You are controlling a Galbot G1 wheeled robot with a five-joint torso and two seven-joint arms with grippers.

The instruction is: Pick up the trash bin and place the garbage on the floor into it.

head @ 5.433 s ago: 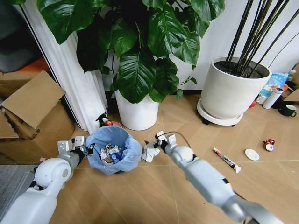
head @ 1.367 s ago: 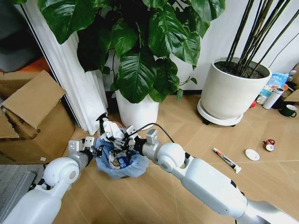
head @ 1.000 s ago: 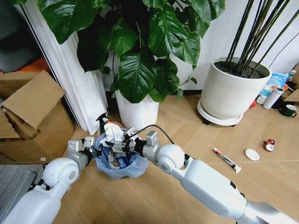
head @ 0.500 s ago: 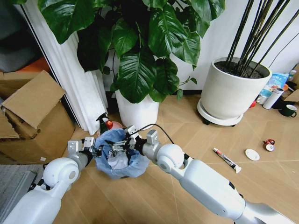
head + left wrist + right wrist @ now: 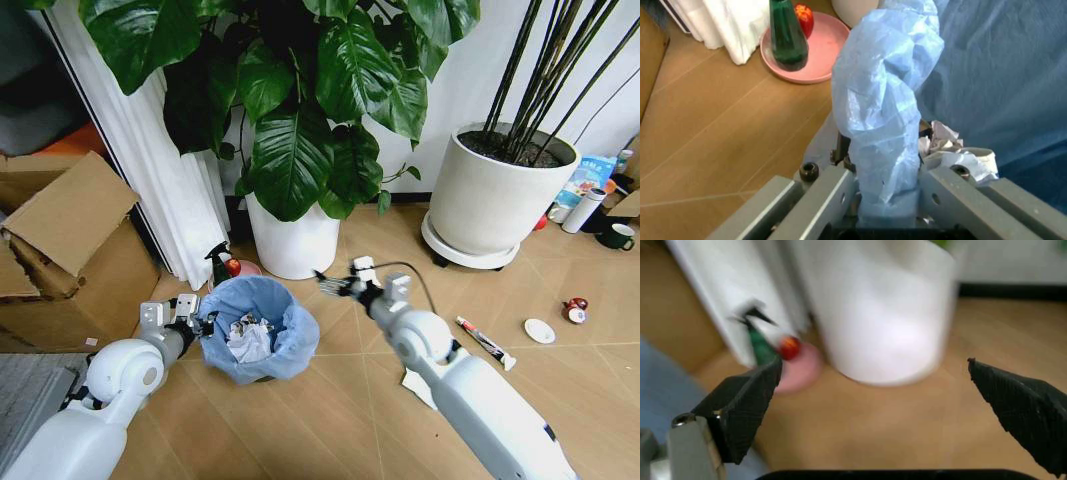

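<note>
**Bin in my left grip, right jaws wide**

Tan chevron floor [image 5: 300, 420]; a white curtain [image 5: 150, 170] far left with cardboard boxes [image 5: 70, 240] beside it; two white pots [image 5: 293, 243] against the far wall; the bin [image 5: 252, 330] sits near left, its crinkly blue bag folded over the rim, white paper wads [image 5: 245, 338] inside; my left gripper [image 5: 883, 200] is clamped on that rim; my right gripper [image 5: 335, 284] hovers just right of the bin, jaws spread wide and empty; a tube [image 5: 485, 342], a disc [image 5: 539, 331] and a small bottle [image 5: 575, 310] lie on the floor to the right; a white sheet [image 5: 418, 383] lies under my right arm.
</note>
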